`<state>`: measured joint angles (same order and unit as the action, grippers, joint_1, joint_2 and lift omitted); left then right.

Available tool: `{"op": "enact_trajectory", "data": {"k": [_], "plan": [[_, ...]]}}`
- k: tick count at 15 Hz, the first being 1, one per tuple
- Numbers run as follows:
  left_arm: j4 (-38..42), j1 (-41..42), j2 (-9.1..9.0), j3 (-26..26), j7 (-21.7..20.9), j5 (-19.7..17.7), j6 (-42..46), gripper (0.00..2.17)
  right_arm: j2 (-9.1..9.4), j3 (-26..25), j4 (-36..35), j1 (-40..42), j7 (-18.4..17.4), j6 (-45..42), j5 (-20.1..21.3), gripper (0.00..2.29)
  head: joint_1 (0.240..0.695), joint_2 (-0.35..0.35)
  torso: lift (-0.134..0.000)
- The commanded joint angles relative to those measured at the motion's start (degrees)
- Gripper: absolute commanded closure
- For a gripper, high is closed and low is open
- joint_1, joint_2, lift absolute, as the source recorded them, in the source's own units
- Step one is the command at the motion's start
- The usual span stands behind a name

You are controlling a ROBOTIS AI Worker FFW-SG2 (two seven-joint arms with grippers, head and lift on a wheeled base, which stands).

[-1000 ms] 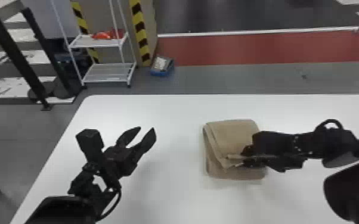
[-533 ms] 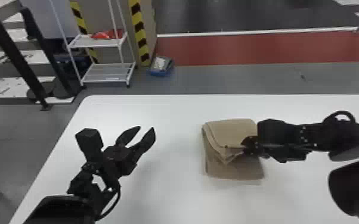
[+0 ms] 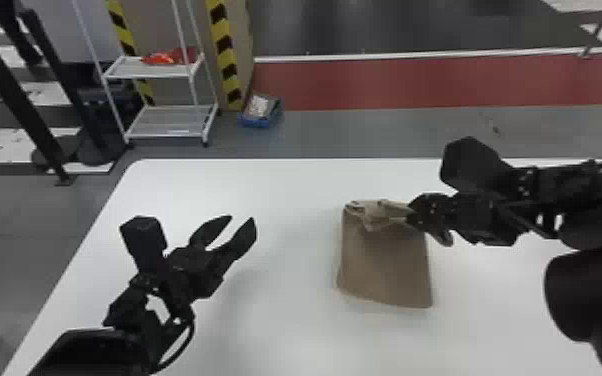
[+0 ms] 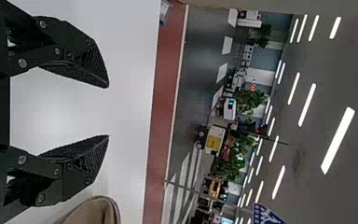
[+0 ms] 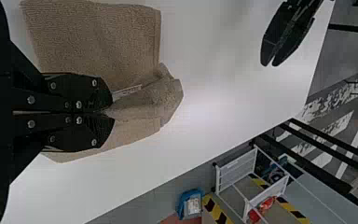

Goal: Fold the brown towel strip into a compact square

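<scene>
One brown towel strip (image 3: 385, 265) lies on the white table (image 3: 290, 320), already doubled into a roughly four-sided pad, with my right tool (image 3: 411, 214) clenched on the bunched layers at its far edge. My left tool (image 3: 243, 220) holds nothing, fingers spread, well apart from the towel. I judge the folding well advanced but unfinished: the gripped edge has yet to be laid flat and let go, the layers then squared up.

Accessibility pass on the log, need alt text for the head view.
Right end effector pinches the bunched far end of a brown towel on a white table. Left end effector hovers open, left of the towel. White rack on the floor beyond.
</scene>
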<state>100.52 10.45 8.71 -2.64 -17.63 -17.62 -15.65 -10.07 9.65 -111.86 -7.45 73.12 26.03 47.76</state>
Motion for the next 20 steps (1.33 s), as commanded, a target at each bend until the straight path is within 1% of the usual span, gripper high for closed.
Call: {"op": "enact_trajectory", "data": {"k": [1,2,3,4,6,8,9,10,11,13,14,15,16,17,18,20], "plan": [[0.99,0.62,0.08,0.09,-2.32,-0.75,-3.65,0.59,0.58,-0.33,0.86,-0.81,-2.02,-0.58,-0.12,1.18,0.695,0.094,-0.115],[1.08,0.62,-0.01,0.88,-3.2,-0.92,-3.65,0.59,0.75,-1.3,1.82,-1.07,-3.43,-0.58,-1.44,1.18,0.695,0.092,-0.115],[0.99,0.53,0.08,1.76,-3.29,-0.83,-3.65,0.59,1.19,-2.26,2.53,-1.51,-4.22,-0.93,-3.29,1.18,0.695,0.084,-0.115],[0.99,0.53,0.08,2.55,-4.25,-0.92,-3.82,0.59,1.81,-2.97,3.23,-1.78,-4.92,-1.46,-4.52,1.18,0.695,0.074,-0.115],[1.08,0.53,-0.01,4.05,-7.77,-1.71,-5.58,0.6,2.77,-3.67,4.2,-2.3,-5.54,-1.63,-4.78,1.18,0.695,0.044,-0.115],[1.26,0.1,0.08,5.63,-11.37,-3.56,-8.57,0.6,3.3,-4.72,4.81,-2.57,-6.06,-2.16,-6.72,1.18,0.695,0.022,-0.115],[1.35,-0.26,-0.01,6.07,-12.87,-4.17,-10.68,0.6,3.48,-5.25,4.81,-2.83,-6.15,-1.99,-8.39,1.18,0.695,0.007,-0.115],[1.35,-0.7,-0.18,6.6,-13.74,-4.17,-11.2,0.6,3.83,-5.52,4.81,-3.27,-6.15,-1.81,-9.53,1.18,0.695,-0.005,-0.115],[1.35,-1.31,-0.27,7.56,-13.57,-4.08,-11.03,0.6,4.44,-5.52,4.72,-3.45,-6.15,-1.46,-9.26,1.18,0.695,-0.027,-0.115],[1.35,-2.45,-0.27,9.06,-13.57,-4.08,-11.03,0.6,4.44,-5.52,4.72,-3.36,-6.15,-1.46,-9.18,1.18,0.695,-0.039,-0.115],[1.17,-2.89,-0.27,10.29,-13.13,-3.82,-11.03,0.94,4.44,-5.52,4.72,-3.18,-6.06,-1.46,-9.09,1.18,0.695,-0.044,-0.115],[1.08,-2.98,-0.36,11.08,-11.99,-3.73,-11.03,1.74,4.44,-5.43,4.72,-3.09,-6.06,-1.46,-9.0,1.18,0.695,-0.056,-0.115],[0.82,-3.33,-0.36,11.78,-11.99,-3.56,-11.03,2.07,4.44,-5.25,4.81,-3.09,-6.06,-1.46,-8.74,1.18,0.695,-0.062,-0.115],[0.38,-3.95,-0.27,12.13,-12.51,-3.56,-11.91,2.07,4.35,-5.25,4.9,-3.09,-6.06,-1.46,-8.65,1.18,0.695,-0.068,-0.115],[-0.32,-4.47,-0.36,12.22,-13.83,-3.56,-12.61,2.12,4.35,-5.25,4.99,-3.09,-6.06,-1.46,-8.65,1.18,0.695,-0.074,-0.115],[-1.47,-5.27,-0.27,12.31,-14.71,-3.56,-14.37,2.13,4.35,-5.08,5.08,-3.09,-5.97,-1.46,-8.74,1.18,0.695,-0.085,-0.115]]}}
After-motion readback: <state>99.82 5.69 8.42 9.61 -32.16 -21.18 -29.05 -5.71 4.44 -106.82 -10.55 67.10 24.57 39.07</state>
